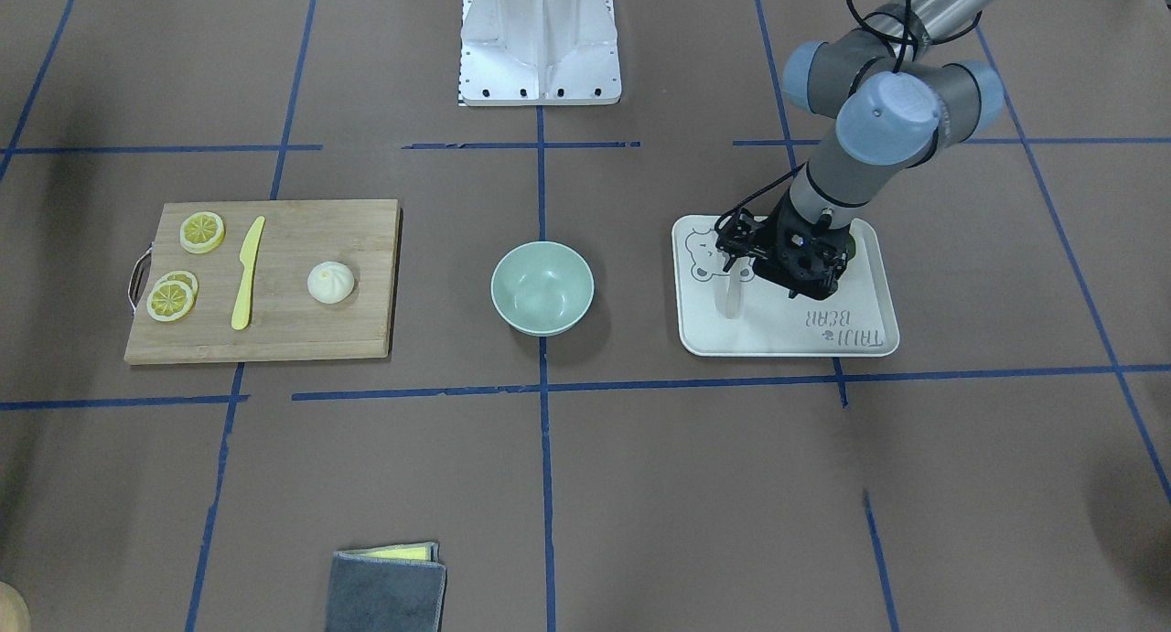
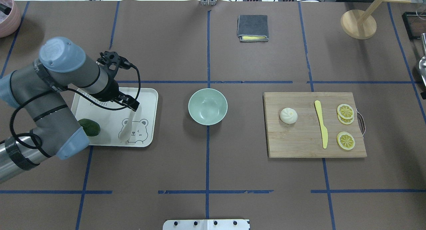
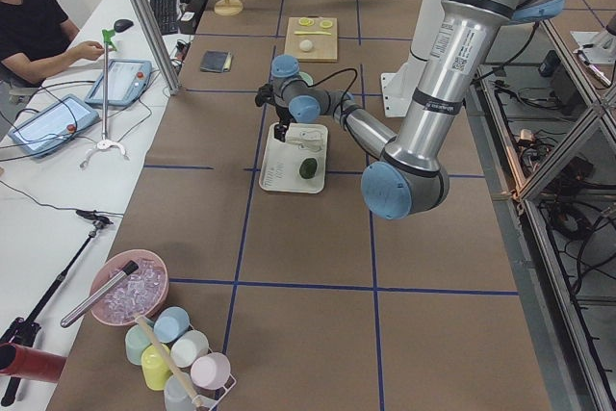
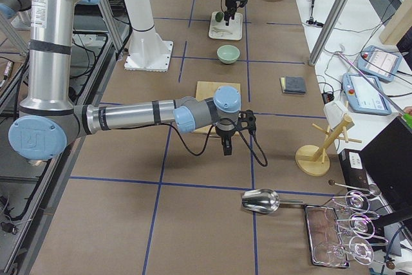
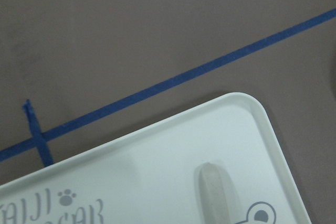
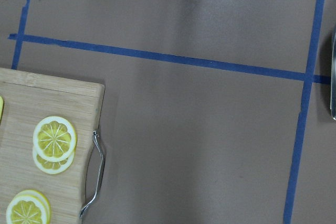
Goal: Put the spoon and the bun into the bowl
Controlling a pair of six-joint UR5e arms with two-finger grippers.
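surface (image 2: 166, 163): brown, gridded with blue tape; it carries everything below.
right arm (image 4: 129, 117): shows plainly only in the exterior right view, stretched low over the surface past the cutting board's handle end.
left arm (image 2: 66, 73): bends down over the tray and hides part of it from overhead.
cutting board (image 2: 299, 140): bamboo, on the robot's right of the bowl. Only the right wrist view shows its metal handle close up.
tray (image 2: 148, 97): white, with a bear face printed near its corner toward robot and bowl. The front-facing view shows its lettering plainly; from overhead the arm mostly covers it.
bowl (image 2: 207, 107): pale mint green, upright, between tray and cutting board, apart from both.
left end effector (image 2: 133, 105): poised over the tray's far end, at the spoon's handle tip. I cannot tell how far open it is, or whether it touches the spoon.
right end effector (image 4: 226, 149): points down; its opening cannot be told from this side view.
knife (image 2: 321, 123): yellow, on the cutting board between bun and lemon slices.
spoon (image 2: 129, 125): lies on the tray, its long axis running away from the robot, slightly slanted. The scoop is toward the robot beside the bear face, and the handle points to the tray's far end. The left wrist view catches only the rounded handle tip.
bun (image 2: 288, 115): on the cutting board's end nearest the bowl, pleated top up.
green item (image 2: 89, 127): on the tray. It shows whole from overhead, a sliver from the front.
lemon slices (image 2: 345, 111): on the cutting board's handle end.
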